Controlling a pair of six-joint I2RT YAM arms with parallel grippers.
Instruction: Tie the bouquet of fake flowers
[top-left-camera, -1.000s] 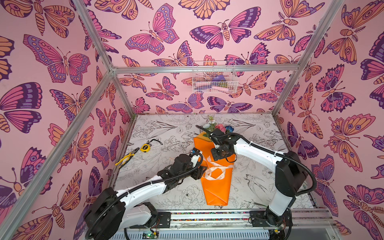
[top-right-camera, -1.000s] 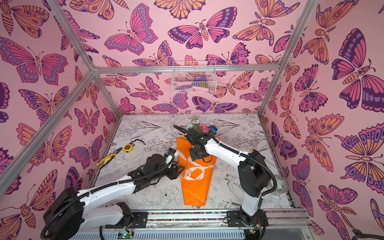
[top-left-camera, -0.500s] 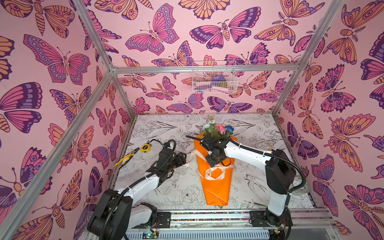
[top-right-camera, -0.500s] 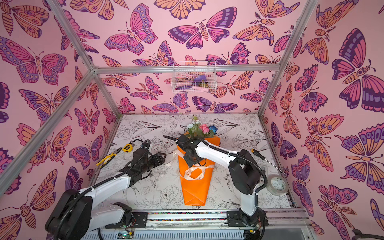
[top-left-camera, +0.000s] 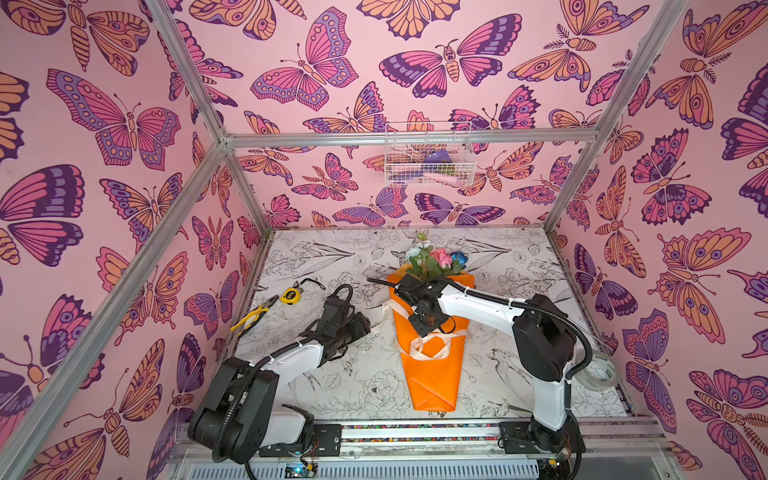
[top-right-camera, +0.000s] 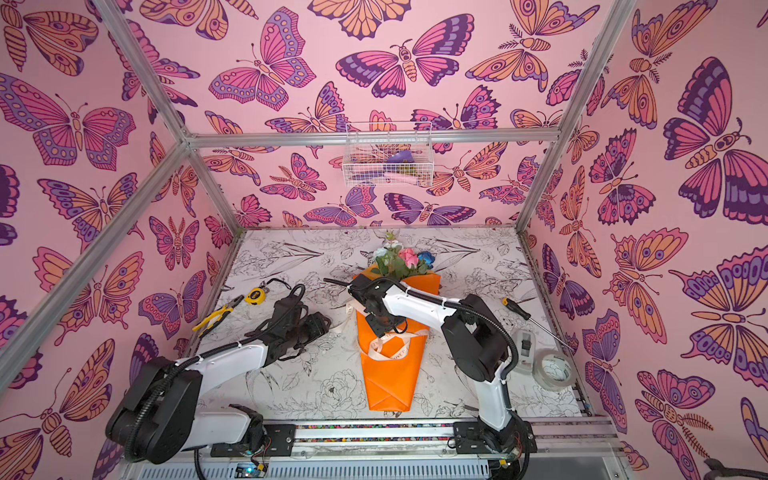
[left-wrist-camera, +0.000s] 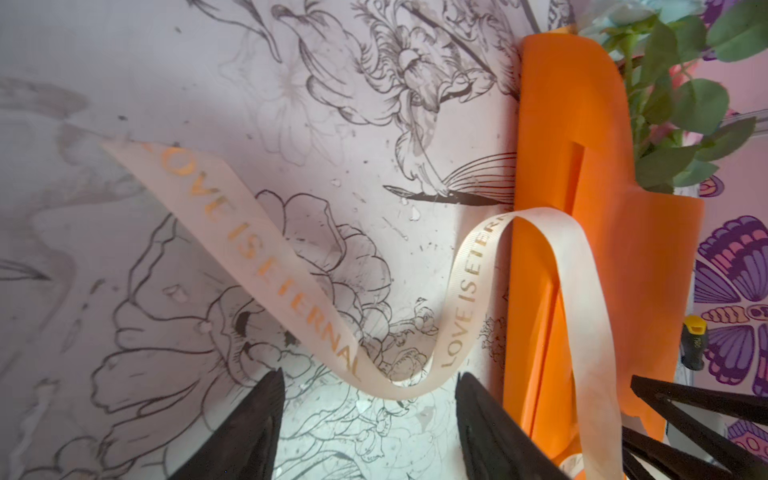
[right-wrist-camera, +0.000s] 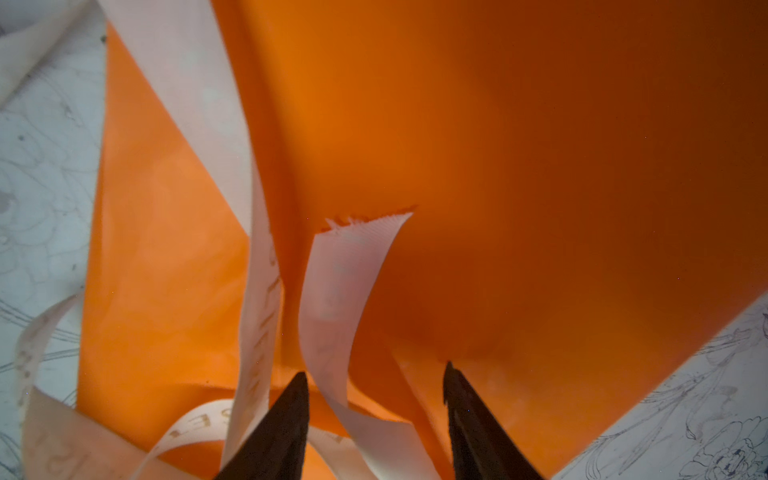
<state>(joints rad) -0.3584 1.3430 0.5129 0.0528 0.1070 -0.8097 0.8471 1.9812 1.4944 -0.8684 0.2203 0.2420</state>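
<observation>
Both grippers stand wide, empty: left gripper (left-wrist-camera: 369, 374) by the ribbon (left-wrist-camera: 266, 266) at nine o'clock of the centred bouquet (top-left-camera: 432, 382), right gripper (right-wrist-camera: 374, 369) above it. Pinch each ribbon tail squarely before pulling.

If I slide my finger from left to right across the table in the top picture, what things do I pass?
You pass the yellow pliers → yellow tape measure → left gripper → bouquet of fake flowers → roll of clear tape.
</observation>
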